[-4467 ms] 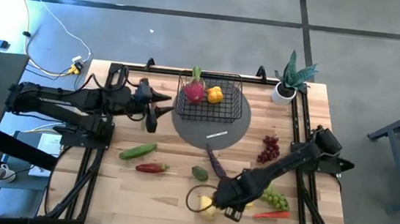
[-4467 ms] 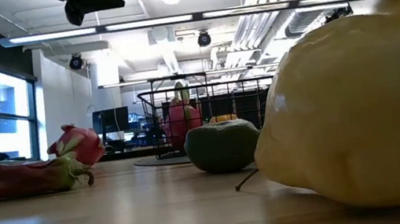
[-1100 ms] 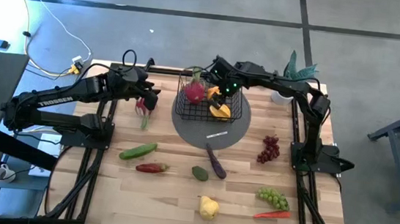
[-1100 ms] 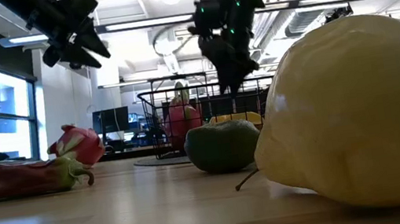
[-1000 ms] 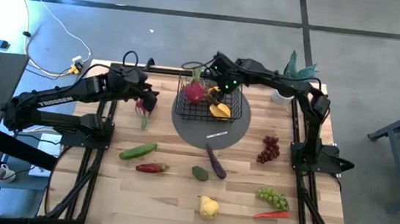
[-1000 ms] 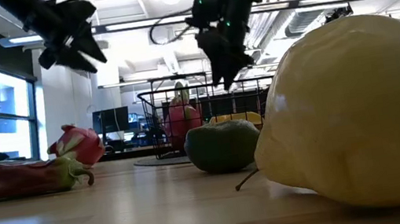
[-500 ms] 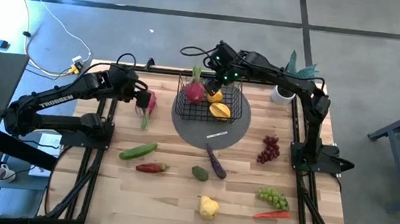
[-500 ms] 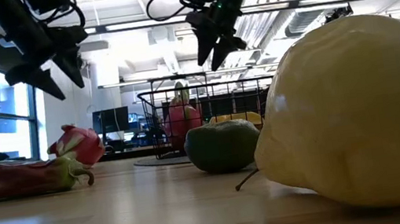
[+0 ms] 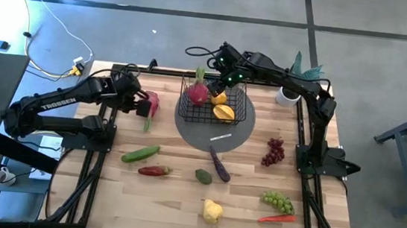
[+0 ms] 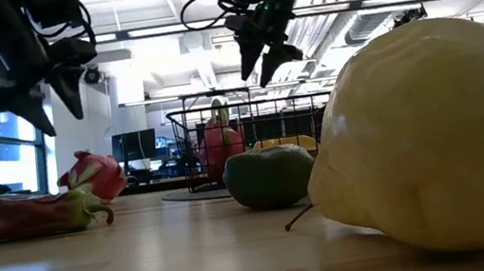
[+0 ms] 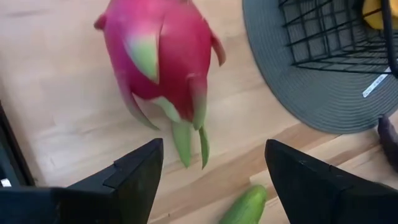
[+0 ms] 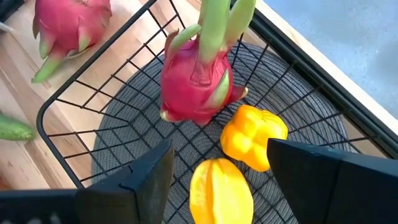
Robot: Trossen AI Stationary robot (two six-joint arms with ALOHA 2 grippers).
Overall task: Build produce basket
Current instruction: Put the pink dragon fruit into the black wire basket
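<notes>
Produce lies scattered on your table [image 9: 180, 201], nearest edge first: a yellow pear-shaped fruit [image 9: 212, 211] close to the front, filling the low view's right side, with green grapes [image 9: 279, 203] and a carrot [image 9: 275, 218] toward the right front corner. A small green fruit [image 9: 203, 176], a red chilli [image 9: 154, 171] and a cucumber [image 9: 140, 153] sit one row back, with a purple eggplant [image 9: 219, 165] beside the green fruit and dark red grapes [image 9: 274, 151] further right.

Next comes the loose dragon fruit [image 11: 163, 62] on bare wood, just left of the round grey mat [image 9: 213, 132]. Your left gripper [image 9: 143, 105] hangs over it with fingers spread wide and empty; in the left wrist view the fruit lies ahead of and between the two fingertips [image 11: 140, 165], touching neither, leaf tips pointing back toward them. The low view shows that gripper raised clear above the fruit.

Farther back, the basket [image 9: 215, 99] stands on the mat and holds a second dragon fruit [image 12: 198, 81], a yellow pepper [image 12: 254, 137] and a yellow star fruit [image 12: 221, 186]. Your right gripper [image 9: 227, 77] hovers above the basket's back part, fingers apart and holding nothing; all three pieces lie below and ahead of them, none touched.

At the far right corner stands a potted plant [image 9: 294, 79].
</notes>
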